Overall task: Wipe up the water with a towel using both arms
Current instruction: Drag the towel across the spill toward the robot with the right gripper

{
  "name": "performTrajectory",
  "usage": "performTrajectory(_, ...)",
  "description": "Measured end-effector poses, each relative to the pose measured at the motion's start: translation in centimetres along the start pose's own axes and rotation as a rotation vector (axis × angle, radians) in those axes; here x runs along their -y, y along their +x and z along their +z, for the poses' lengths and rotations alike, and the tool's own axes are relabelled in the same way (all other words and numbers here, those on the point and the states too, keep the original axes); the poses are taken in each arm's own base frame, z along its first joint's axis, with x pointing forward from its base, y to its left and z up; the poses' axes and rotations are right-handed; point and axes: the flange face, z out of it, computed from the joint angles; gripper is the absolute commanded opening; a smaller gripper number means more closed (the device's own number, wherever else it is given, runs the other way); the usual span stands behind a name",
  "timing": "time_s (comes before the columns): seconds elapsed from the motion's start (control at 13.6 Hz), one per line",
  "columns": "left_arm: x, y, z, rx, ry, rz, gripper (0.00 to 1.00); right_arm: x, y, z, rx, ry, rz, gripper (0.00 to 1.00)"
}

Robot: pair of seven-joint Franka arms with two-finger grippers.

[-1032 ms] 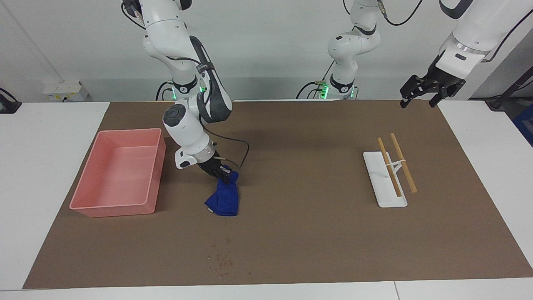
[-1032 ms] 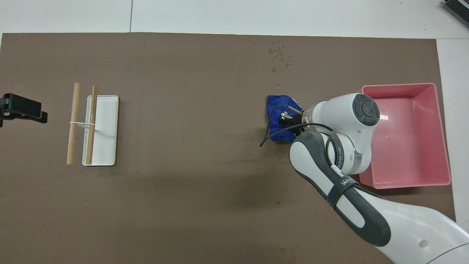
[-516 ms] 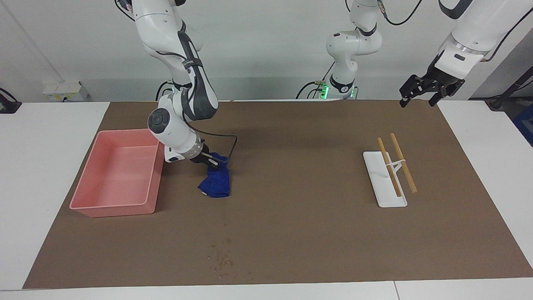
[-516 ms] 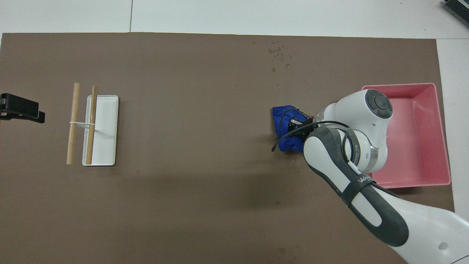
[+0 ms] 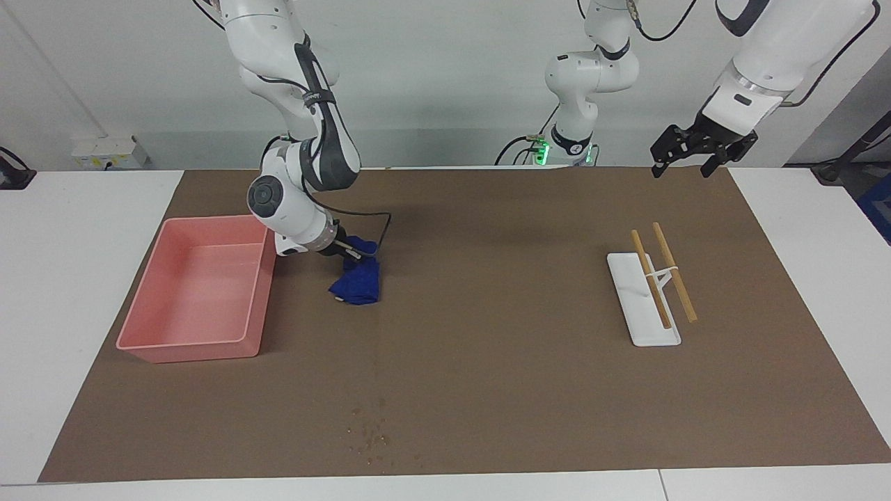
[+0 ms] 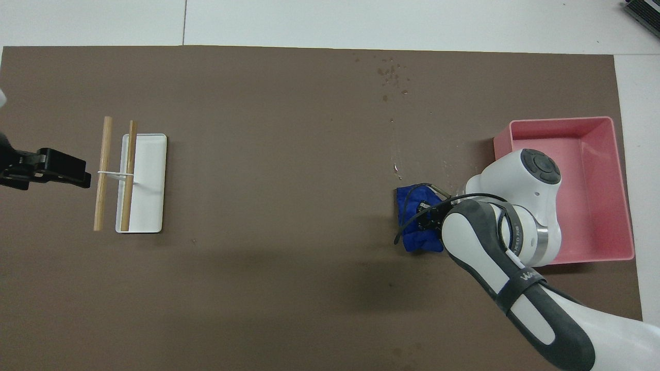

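Observation:
The deep-blue towel (image 5: 356,282) lies bunched on the brown mat beside the pink tray (image 5: 188,350). It also shows in the overhead view (image 6: 415,229). My right gripper (image 5: 350,252) is shut on the towel's edge nearest the robots and holds it low against the mat; in the overhead view the right gripper (image 6: 428,216) is partly under its own arm. Water droplets (image 5: 372,435) sit near the mat's edge farthest from the robots, with a faint wet streak (image 6: 396,154) between them and the towel. My left gripper (image 5: 689,149) is open and empty, up in the air over the mat's edge at the left arm's end.
The pink tray (image 6: 562,122) is empty, at the right arm's end. A white stand (image 5: 644,309) with two wooden sticks (image 5: 674,271) across it sits toward the left arm's end, below and close to the left gripper (image 6: 49,167) in the overhead view.
My right gripper has dragged the towel along the mat toward the robots, away from the droplets, to beside the tray. My left gripper has shifted slightly toward the white stand.

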Motion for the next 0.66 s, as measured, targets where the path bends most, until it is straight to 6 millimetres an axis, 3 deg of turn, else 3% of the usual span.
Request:
performTrajectory(0.37,0.1,0.0,0.2,-0.001,0.014,0.02,1.0,-1.7,-2.2,0.6,0.1,-0.072,-0.002,0.0)
performTrajectory(0.66,0.2,0.3,0.5,-0.022,0.019,0.055,1.0,-2.4,-4.9,-1.8,0.155,-0.104,-0.027,0.0)
